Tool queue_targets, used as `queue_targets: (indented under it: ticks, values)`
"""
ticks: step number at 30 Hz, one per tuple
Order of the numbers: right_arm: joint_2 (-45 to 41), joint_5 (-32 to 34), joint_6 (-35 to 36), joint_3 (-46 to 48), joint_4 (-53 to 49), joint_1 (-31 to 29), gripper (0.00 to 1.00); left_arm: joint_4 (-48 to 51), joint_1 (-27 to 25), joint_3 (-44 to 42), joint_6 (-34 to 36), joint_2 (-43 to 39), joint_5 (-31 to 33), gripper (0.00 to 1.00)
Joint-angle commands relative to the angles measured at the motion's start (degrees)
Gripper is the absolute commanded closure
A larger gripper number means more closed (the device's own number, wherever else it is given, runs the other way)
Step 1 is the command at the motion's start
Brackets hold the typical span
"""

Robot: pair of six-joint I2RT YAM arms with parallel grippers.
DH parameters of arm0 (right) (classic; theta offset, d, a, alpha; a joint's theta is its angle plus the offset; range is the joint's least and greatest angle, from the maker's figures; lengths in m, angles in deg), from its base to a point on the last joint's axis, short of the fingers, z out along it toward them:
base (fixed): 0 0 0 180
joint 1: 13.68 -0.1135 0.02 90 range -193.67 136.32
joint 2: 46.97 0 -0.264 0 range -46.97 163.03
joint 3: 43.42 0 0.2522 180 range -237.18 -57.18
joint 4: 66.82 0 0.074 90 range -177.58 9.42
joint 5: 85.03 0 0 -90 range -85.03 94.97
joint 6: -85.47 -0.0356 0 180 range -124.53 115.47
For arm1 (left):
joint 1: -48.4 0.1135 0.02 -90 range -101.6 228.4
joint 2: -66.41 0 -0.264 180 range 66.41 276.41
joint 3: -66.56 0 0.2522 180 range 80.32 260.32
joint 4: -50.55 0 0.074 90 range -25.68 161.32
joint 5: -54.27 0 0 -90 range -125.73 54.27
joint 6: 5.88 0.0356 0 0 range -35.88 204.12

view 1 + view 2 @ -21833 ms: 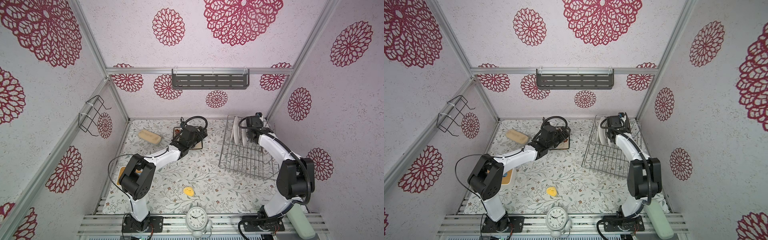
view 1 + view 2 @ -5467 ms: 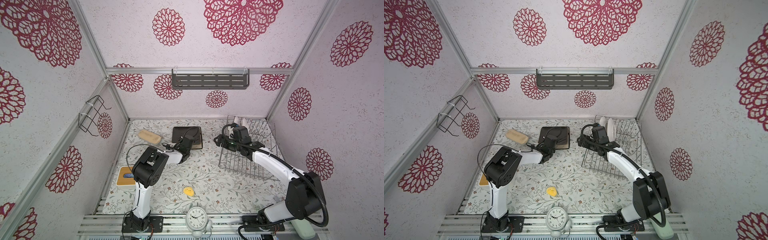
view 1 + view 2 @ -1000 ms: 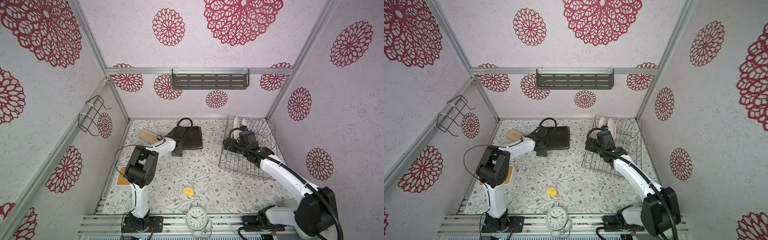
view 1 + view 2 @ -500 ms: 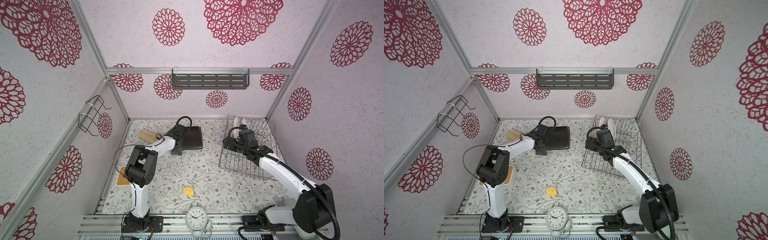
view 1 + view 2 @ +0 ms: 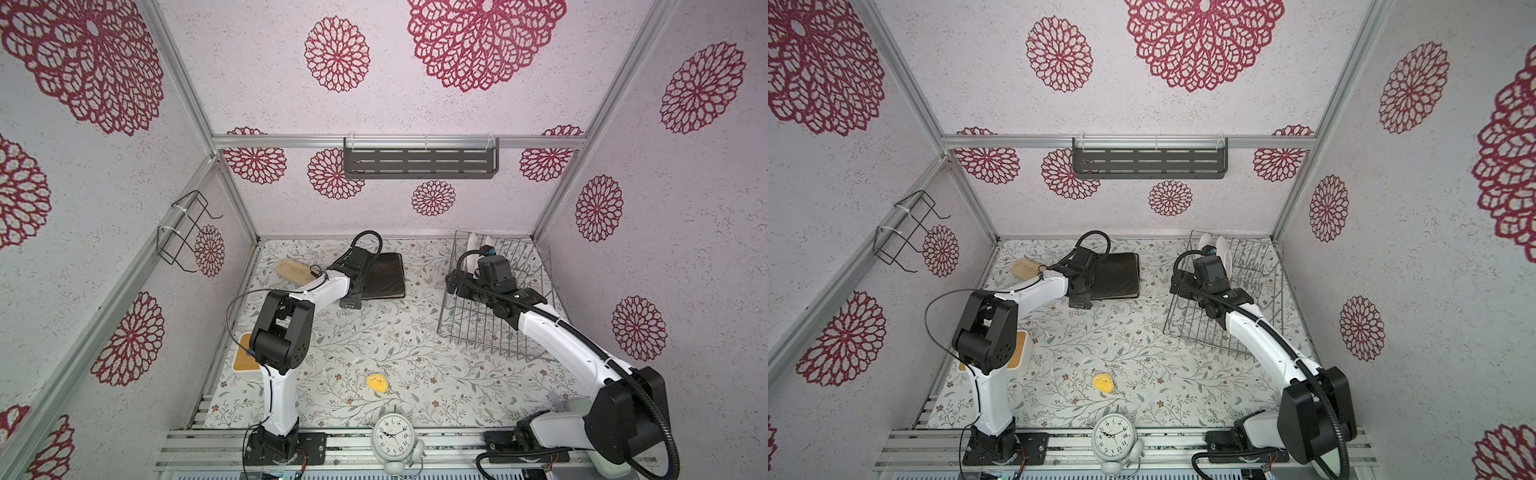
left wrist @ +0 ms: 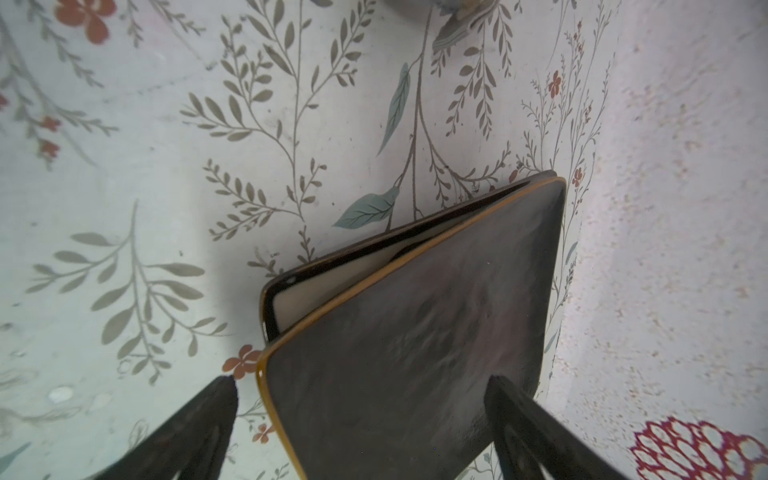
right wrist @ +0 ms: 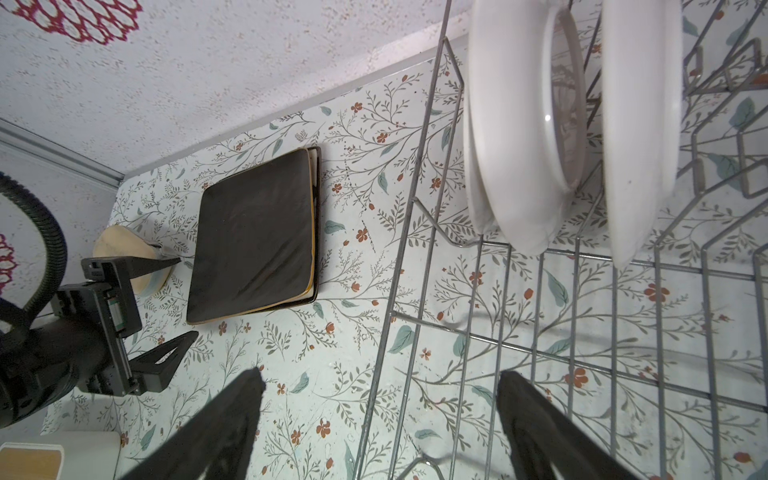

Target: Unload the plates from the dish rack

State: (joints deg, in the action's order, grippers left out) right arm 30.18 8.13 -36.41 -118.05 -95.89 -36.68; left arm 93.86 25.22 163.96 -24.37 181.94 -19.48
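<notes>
Btm ctr in both top views: round white alarm clock (image 5: 392, 438) on the front rail. Just past it, a small yellow lump (image 5: 377, 383) on the flowered tabletop (image 5: 374, 340). Lower left: white box w/ wood top (image 5: 243, 360), partly behind the left arm's elbow.

Right of ctr: dish rack (image 5: 494, 316), silver wire, on the tabletop, its near rows bare. Right claw (image 7: 382, 376) hangs over the rack's left edge w/ fingers spread wide. Only rack wire & tabletop show btwn them, so it holds nothing. At the rack's far left corner, 2 round plates (image 5: 471, 251) stand on edge in the tines, side by side w/ a gap, white.

Ctr: 2 square plates (image 5: 384, 276) stacked flat on the tabletop, left of the rack & well apart from it. Top one is dark & sits skewed, so the lower one's cream face peeks out along one edge. Left claw (image 6: 361, 382) is at the stack's near-left corner, wide open, one finger over the top plate, the other off its edge. It grips nothing; contact can't be told.

Left of the stack: tan oval wood piece (image 5: 293, 271). Back wall: grey slotted shelf (image 5: 419, 163). Left wall: black wire holder (image 5: 183, 232).
</notes>
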Motion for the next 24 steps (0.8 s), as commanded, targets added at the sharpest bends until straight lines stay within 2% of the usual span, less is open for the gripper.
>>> queue_targets:
  ticks: [1, 14, 24]
  values:
    - [-0.15, 0.04, 1.15, -1.54, 0.23, 0.33, 0.09, 1.66, 0.46, 1.53, 1.29, 0.15, 1.81, 0.03]
    - [0.11, -0.08, 1.12, -1.37, 0.53, 0.33, 0.09, 0.66, 0.59, 2.32, 3.18, 0.05, 2.38, 0.03]
    - [0.38, 0.01, 1.16, -1.63, 0.32, 0.42, 0.09, 0.01, 0.73, 2.33, 2.02, 0.99, 0.67, 0.03]
